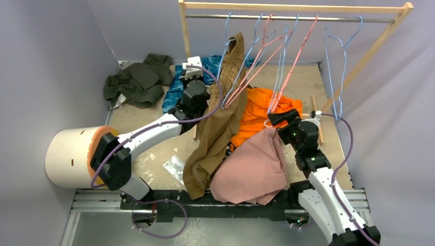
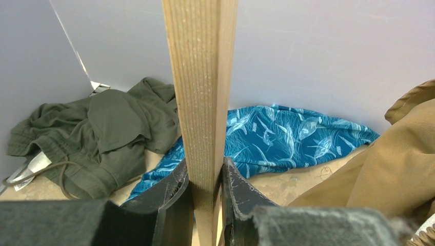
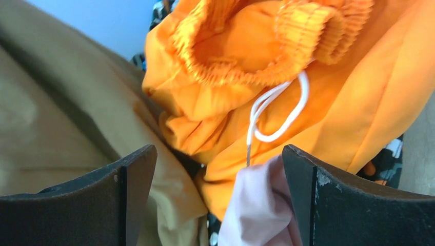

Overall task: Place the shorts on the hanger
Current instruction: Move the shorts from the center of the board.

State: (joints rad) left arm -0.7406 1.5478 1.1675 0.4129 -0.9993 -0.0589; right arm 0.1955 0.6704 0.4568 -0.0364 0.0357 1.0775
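Left tool (image 2: 205, 168) grips one post (image 2: 200, 77); maybe four blue hangers (image 1: 341, 82).

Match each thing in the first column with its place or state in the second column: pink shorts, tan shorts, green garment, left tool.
Column one:
1. pink shorts
2. tan shorts
3. green garment
4. left tool

Column two:
A. shut on the wooden post
B. heaped in the far left corner
C. hanging from the rack
D. spread beside the open right tool

Pairs: 1-D, 2-C, 3-B, 4-A.
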